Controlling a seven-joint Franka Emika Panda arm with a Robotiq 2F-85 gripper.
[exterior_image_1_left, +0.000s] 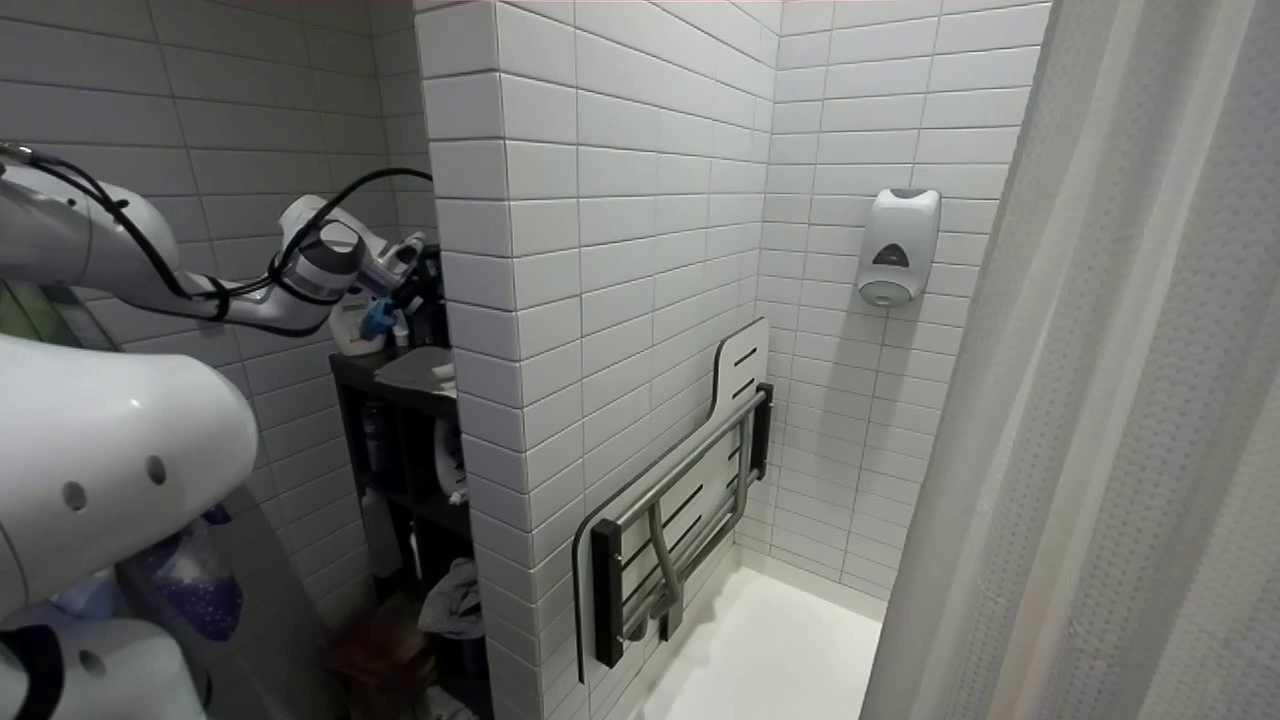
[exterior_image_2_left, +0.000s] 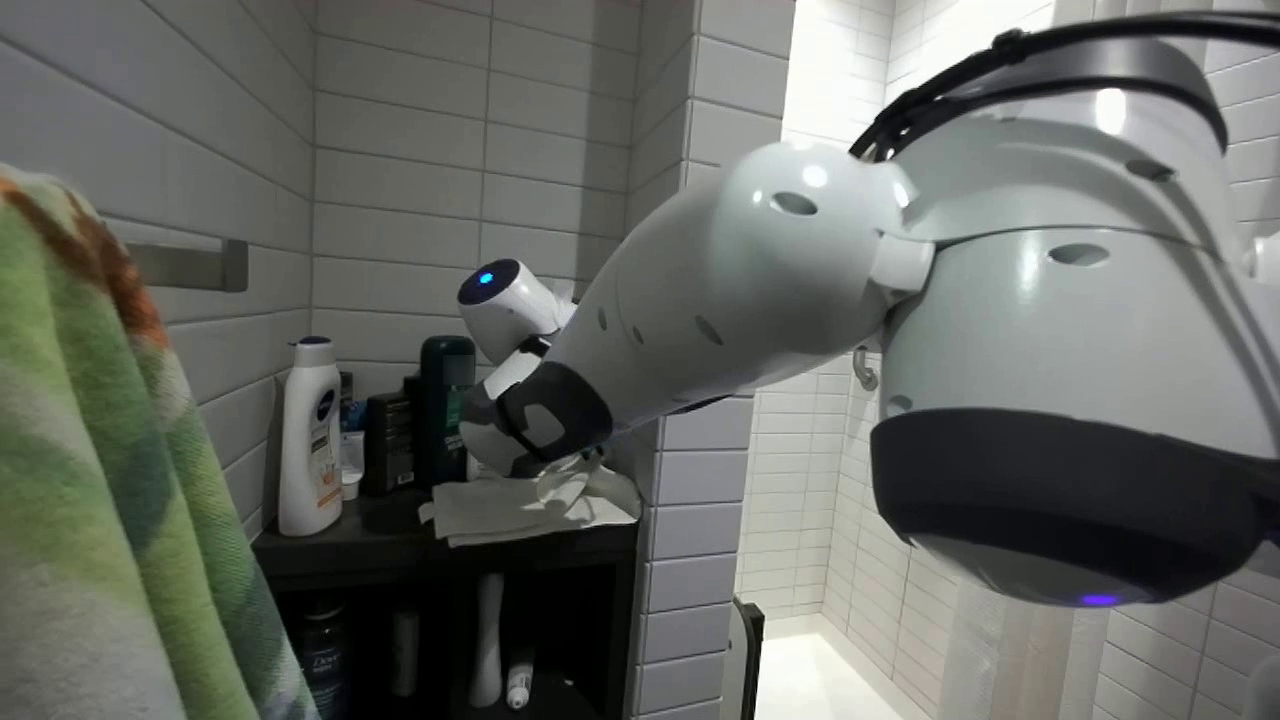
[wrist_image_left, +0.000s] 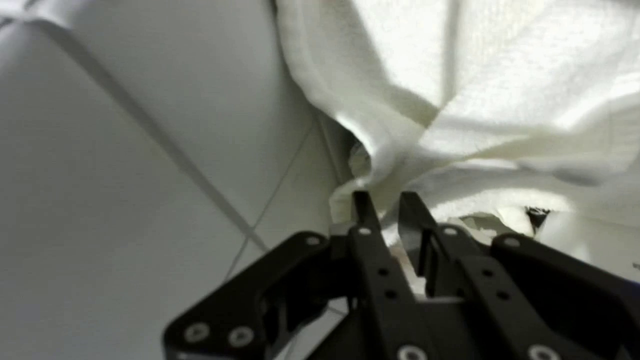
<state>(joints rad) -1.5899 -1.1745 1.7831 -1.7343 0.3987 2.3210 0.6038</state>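
Observation:
A white cloth (wrist_image_left: 475, 75) lies crumpled in the wrist view. In both exterior views the cloth (exterior_image_2_left: 520, 512) (exterior_image_1_left: 412, 370) lies on top of a black shelf unit (exterior_image_2_left: 385, 518). My gripper (wrist_image_left: 384, 200) has its two black fingers partly open, with a narrow gap between the tips. The fingertips are right at a fold of the cloth, and pale cloth shows in the gap. I cannot tell whether they touch it. The gripper is mostly hidden by the arm or the wall corner in the exterior views.
A white lotion bottle (exterior_image_2_left: 312, 440), a dark green bottle (exterior_image_2_left: 447, 410) and a dark box-shaped bottle (exterior_image_2_left: 388, 445) stand on the shelf top. A tiled wall end (exterior_image_2_left: 700, 510) borders the shelf. A colourful towel (exterior_image_2_left: 120, 500) hangs nearby. A folded shower seat (exterior_image_1_left: 690, 500) and curtain (exterior_image_1_left: 1090, 400) lie beyond.

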